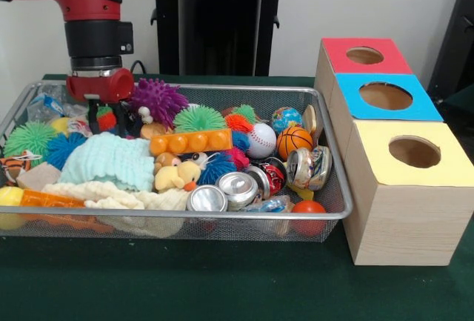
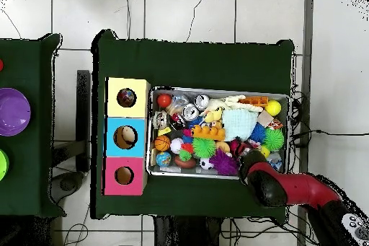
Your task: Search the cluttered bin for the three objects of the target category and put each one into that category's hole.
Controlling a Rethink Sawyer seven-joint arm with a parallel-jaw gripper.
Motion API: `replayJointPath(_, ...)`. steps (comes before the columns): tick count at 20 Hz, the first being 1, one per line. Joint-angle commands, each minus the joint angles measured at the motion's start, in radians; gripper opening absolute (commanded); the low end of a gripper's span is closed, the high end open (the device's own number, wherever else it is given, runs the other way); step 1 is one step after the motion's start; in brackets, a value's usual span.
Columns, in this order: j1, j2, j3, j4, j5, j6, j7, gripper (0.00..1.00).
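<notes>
The pincer is dipping into the cluttered bin toward the desk's robot-side edge, beside a purple spiky ball, and I cannot tell whether it's wide or gripping. It's looking like the search step, with a wrinkly whitish bundle lying just beside it. Next it's needing a clean grab, then a carry to the yellow box's hole at the desk's opposite corner.

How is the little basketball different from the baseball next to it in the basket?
The basketball is orange with black lines; the baseball is white with red stitching. In the front view the basketball lies nearer the boxes, and the baseball sits beside the orange bumpy block. Both are round, look about the same size, and rest among the toys in the wire bin.
</notes>
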Motion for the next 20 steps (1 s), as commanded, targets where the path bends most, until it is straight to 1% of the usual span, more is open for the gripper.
replayJointPath(1,-0.053,-0.011,0.088,-0.052,-0.015,0.154,-0.13,1.0)
replayJointPath(3,-0.057,-0.017,0.092,-0.043,-0.015,0.161,-0.129,1.0)
replayJointPath(7,-0.086,-0.025,0.123,-0.035,-0.008,0.194,-0.15,1.0)
replayJointPath(12,-0.121,-0.053,0.167,-0.019,0.013,0.254,-0.181,1.0)
replayJointPath(16,-0.138,-0.074,0.19,-0.003,0.023,0.286,-0.186,1.0)
replayJointPath(20,-0.163,-0.078,0.213,0.01,0.027,0.315,-0.198,1.0)
